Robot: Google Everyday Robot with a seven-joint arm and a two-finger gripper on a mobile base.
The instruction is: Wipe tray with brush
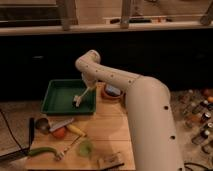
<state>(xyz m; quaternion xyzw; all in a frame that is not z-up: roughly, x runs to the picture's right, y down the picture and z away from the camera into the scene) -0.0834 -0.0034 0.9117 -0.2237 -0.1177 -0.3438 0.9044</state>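
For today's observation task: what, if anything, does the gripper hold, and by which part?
The gripper, over the tray's right side, holds the brush by the upper end of its handle, bristles down in the tray.

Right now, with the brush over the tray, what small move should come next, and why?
Probably a short sweep left across the tray floor: the claw sits above its right side, and the brush angles down to the floor there.

Arm over tray, brush in tray.
The gripper [89,86] hangs above the dark-green tray [56,107], at its right side; the pale brush [81,96] slants down with its head on the tray floor.
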